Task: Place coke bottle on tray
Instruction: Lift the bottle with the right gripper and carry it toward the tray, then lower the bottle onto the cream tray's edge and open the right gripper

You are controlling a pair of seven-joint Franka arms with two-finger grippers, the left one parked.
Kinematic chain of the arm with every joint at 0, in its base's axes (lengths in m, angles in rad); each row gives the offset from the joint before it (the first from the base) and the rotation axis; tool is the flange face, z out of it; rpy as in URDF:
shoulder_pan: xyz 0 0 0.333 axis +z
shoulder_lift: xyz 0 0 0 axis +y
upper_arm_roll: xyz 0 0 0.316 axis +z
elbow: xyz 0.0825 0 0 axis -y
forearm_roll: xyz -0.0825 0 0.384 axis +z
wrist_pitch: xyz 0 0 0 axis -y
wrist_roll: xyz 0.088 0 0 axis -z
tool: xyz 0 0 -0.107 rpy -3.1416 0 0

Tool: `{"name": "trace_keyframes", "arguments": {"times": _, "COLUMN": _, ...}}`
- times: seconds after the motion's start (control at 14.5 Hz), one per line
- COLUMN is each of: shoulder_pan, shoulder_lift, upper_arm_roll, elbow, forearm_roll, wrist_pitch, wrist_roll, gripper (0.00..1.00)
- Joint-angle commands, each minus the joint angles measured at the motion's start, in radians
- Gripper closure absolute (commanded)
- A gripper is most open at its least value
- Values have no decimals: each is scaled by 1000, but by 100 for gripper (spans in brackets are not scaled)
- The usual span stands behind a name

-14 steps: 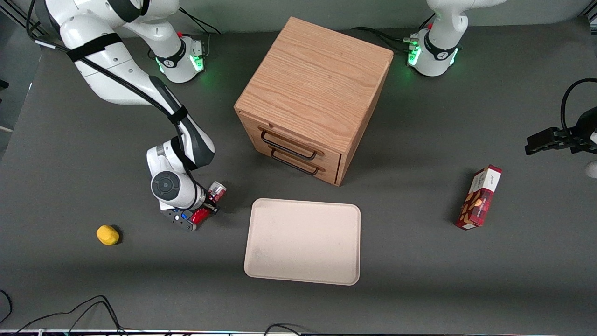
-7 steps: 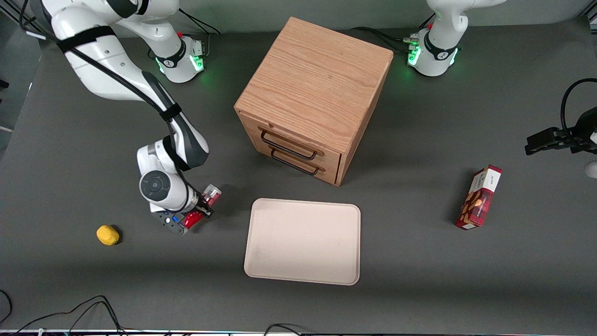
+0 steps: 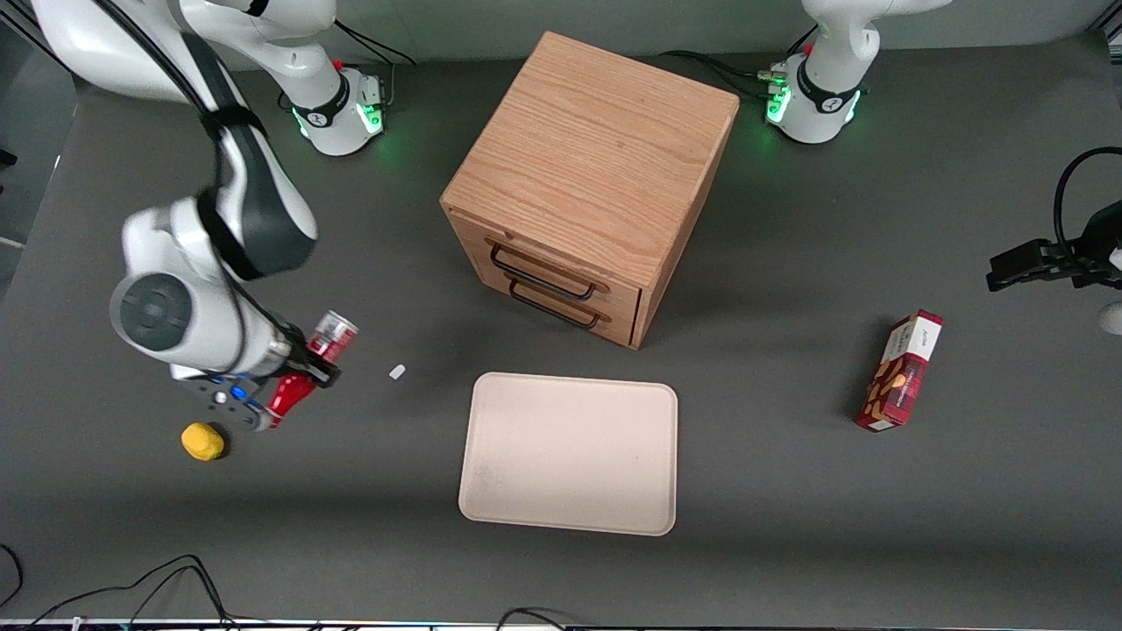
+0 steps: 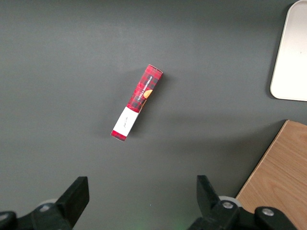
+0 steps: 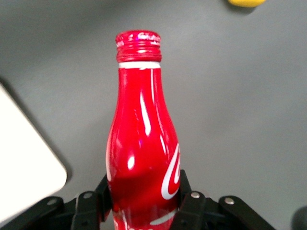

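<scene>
Nearest the front camera lies the large flat pale beige rectangular tray (image 3: 570,453) with rounded corners and a low raised rim, bare on the dark grey counter (image 3: 789,526). A little farther from the camera, toward the working arm's end of the counter, a small yellow rounded lump (image 3: 202,441) sits just beside the end effector (image 3: 294,377). That end effector is lifted above the counter and clamped on the small slim red coke bottle (image 3: 308,368) with white script — its fingers (image 5: 189,199) press the lower body from both sides in the right wrist view, with the narrow red neck and cap pointing away from the wrist. The bottle hangs tilted, clear of the counter and well apart from the tray. A tiny pale scrap (image 3: 397,372) lies on the counter between bottle and tray. Farther still stands the oak-veneer two-drawer cabinet (image 3: 592,180).

The step in hand looks like the lift of the bottle. To place it well afterwards, keep the height while travelling sideways so the silver-grey base clears the raised rim, aim for the tray's middle rather than its edge, then lower until the bottle rests on the surface before releasing — a smooth rounded bottle may roll if dropped.
</scene>
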Motion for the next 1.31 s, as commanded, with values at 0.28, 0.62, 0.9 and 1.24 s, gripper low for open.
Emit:
{"name": "trace_keyframes", "arguments": {"times": 0.28, "shoulder_pan": -3, "shoulder_lift": 50, "upper_arm_roll": 2, "elbow": 299, "forearm_roll": 41, "wrist_pitch": -261, "wrist_roll": -65, "gripper": 100}}
{"name": "trace_keyframes", "arguments": {"times": 0.62, "shoulder_pan": 120, "shoulder_lift": 319, "upper_arm_roll": -25, "elbow": 525, "forearm_roll": 3, "wrist_pitch": -220, "wrist_roll": -68, "gripper": 100}}
{"name": "trace_keyframes", "arguments": {"times": 0.9, "shoulder_pan": 210, "shoulder_lift": 451, "upper_arm_roll": -52, "elbow": 536, "forearm_roll": 1, "wrist_pitch": 1, "wrist_roll": -89, "gripper": 100}}
{"name": "trace_keyframes", "arguments": {"times": 1.24, "shoulder_pan": 315, "shoulder_lift": 603, "upper_arm_roll": -120, "elbow": 539, "forearm_roll": 1, "wrist_pitch": 207, "wrist_roll": -259, "gripper": 100}}
